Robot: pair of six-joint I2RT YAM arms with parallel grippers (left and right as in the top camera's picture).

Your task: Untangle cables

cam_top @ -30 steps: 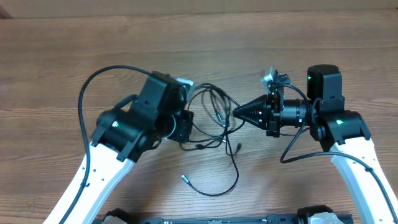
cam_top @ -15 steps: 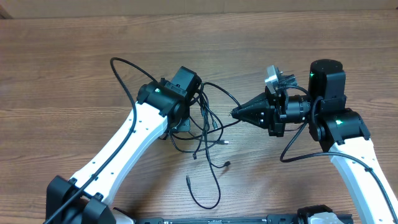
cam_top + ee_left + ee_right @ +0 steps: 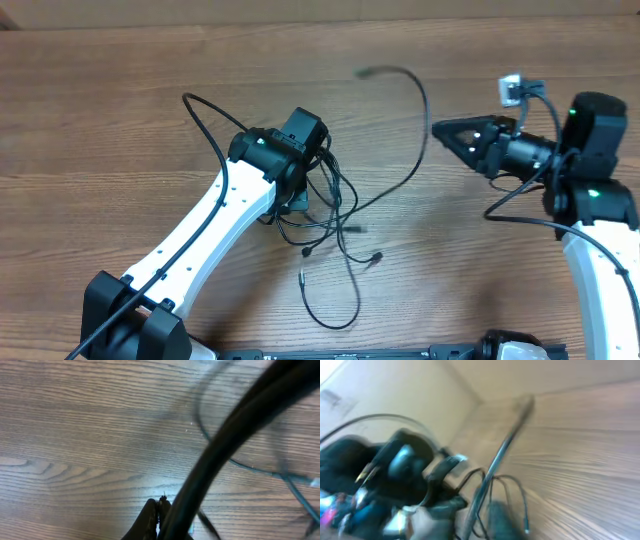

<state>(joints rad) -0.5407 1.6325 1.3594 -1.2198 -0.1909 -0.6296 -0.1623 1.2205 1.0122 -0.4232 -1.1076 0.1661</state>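
**knotty_k:** So where are the thin black cables (image 3: 330, 215) sitting right now?

**yam_fan:** Mostly bunched in a messy knot a bit left of the middle of the brown wood-grain table (image 3: 120, 110). The knot is right up against the wrist end of the white-and-black left arm (image 3: 215, 225). One long strand (image 3: 424, 120) leaves the knot and arcs up toward the far side, ending in a small plug (image 3: 365, 72) — that part is smeared with blur. Another strand drops toward the near edge in a loop (image 3: 345, 318), with a second plug end (image 3: 302, 282) lying on the wood just left of it.

**knotty_k:** And the claws?

**yam_fan:** The left claw (image 3: 159, 509) has its tips pressed together, which you can see on its wrist cam. A fat out-of-focus black cord runs diagonally across that view down to right beside the tips, but I can't tell if it's actually pinched. From overhead, that claw is tucked under the arm at the knot.

The right claw (image 3: 440, 128) is over on the right, well apart from the knot, pointing left. The arcing strand passes just beside its tip — touching or not, can't say. From above it reads as one black wedge and its own camera is a blurry mess, so I can't tell whether its jaws are apart or together.
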